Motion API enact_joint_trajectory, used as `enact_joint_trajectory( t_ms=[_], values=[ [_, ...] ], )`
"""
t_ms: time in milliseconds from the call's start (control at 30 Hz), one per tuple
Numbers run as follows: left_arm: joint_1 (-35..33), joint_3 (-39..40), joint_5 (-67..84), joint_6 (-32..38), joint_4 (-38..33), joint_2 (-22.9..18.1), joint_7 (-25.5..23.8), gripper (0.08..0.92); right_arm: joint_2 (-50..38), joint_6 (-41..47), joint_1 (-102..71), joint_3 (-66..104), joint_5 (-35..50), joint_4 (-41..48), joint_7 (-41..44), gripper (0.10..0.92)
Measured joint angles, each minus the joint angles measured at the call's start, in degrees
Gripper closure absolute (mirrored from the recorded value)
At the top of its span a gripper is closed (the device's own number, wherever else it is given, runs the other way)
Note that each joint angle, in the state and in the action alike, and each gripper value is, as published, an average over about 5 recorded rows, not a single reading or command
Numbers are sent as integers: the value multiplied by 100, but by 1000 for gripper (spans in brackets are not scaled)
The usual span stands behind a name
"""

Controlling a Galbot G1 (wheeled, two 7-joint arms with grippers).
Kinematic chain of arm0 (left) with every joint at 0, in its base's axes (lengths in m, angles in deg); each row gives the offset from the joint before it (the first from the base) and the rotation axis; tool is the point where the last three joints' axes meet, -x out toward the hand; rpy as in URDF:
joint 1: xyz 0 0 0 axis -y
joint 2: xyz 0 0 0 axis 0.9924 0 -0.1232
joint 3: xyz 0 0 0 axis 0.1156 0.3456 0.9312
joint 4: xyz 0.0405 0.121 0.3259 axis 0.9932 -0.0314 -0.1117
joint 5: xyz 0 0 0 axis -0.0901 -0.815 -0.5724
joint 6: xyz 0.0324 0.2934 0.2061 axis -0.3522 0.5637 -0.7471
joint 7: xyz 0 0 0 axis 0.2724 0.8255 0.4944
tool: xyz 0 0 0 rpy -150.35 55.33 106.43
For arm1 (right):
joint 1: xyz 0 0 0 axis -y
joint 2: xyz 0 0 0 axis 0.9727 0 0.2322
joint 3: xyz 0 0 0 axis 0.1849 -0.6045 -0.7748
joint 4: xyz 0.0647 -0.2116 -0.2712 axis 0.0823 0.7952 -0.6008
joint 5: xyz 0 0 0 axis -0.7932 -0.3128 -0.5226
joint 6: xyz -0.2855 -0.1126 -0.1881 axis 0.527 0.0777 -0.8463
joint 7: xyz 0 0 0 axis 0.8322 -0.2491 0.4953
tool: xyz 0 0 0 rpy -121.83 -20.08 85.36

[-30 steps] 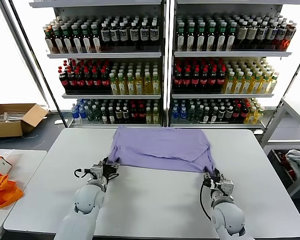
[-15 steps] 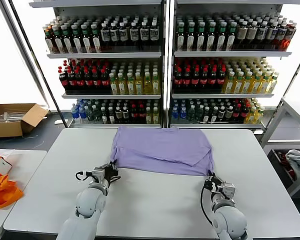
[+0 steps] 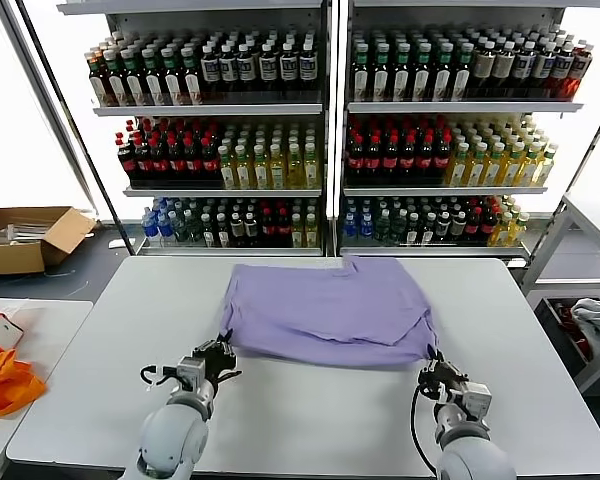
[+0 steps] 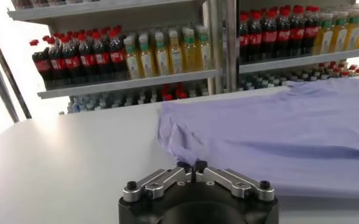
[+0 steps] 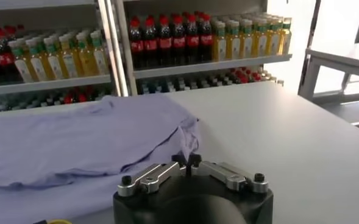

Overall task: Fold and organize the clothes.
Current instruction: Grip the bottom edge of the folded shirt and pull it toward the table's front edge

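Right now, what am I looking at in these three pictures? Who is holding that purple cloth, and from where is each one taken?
You are seeing a two-armed robot at a white table, with drink shelves behind it. One picture comes from a camera on its head, looking down over both arms. The other two come from cameras on its wrists, each looking past its own gripper. On the table lies a lavender T-shirt, partly folded over itself. The left gripper is shut on the shirt's near left corner, and the right gripper is shut on its near right corner. An orange bag lies on a side table.
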Motion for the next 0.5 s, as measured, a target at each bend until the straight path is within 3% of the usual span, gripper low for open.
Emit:
enact_joint_trajectory(
  t_ms=[267,500],
  values=[
    [-1327,-165,-57,6,-975,103,122,909,-199,-64,-835,110,-105,-279,-214,887],
    [-2302,-195,-125,146,-1251,54,158,881,-250,-183,-1225,8,-327,-305,-283,701]
  ],
)
